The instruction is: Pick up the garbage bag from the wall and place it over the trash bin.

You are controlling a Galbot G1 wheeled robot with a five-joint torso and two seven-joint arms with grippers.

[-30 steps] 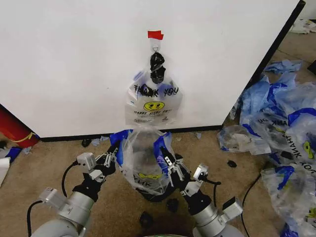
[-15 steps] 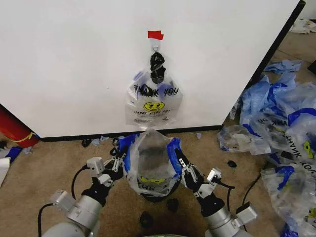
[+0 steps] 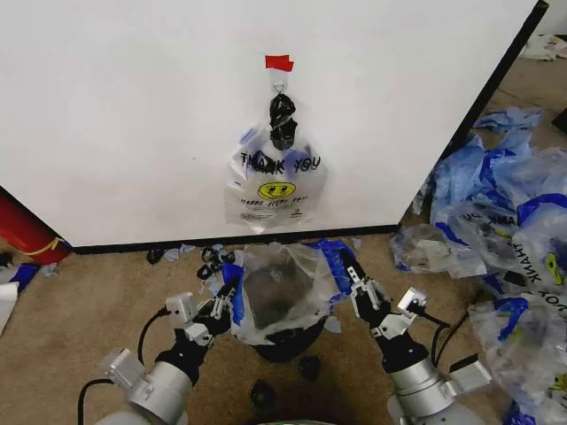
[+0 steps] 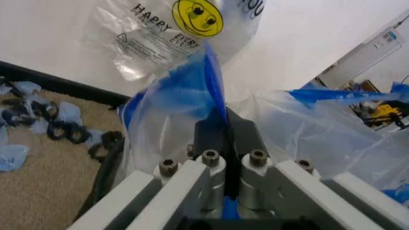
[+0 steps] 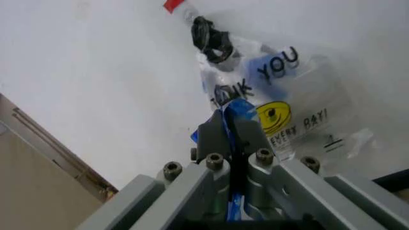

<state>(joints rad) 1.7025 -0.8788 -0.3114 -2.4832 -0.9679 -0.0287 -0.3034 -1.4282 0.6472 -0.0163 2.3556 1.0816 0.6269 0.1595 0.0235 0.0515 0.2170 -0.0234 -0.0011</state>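
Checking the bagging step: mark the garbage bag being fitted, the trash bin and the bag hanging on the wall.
garbage bag [image 3: 276, 297]: head view, clear middle stretched over the bin.
trash bin [image 3: 288, 341]: head view, black front wall below the bag.
hanging bag [image 3: 276, 189]: head view, yellow smiley print.

I see even bright light, wall [image 3: 133, 106] near blown-out (wrist views soft up close), faint shadows on carpet.

tan carpet [image 3: 80, 301] — trash bin [image 3: 288, 341], loose bags [image 3: 496, 221]

Counts by kind

Two grippers, left [image 3: 232, 297] and right [image 3: 348, 264]; one bin [image 3: 288, 341]; one wall [image 3: 133, 106]; one red tape [image 3: 278, 63]; two separate bags, one hung [image 3: 275, 181], one stretched [image 3: 279, 292].
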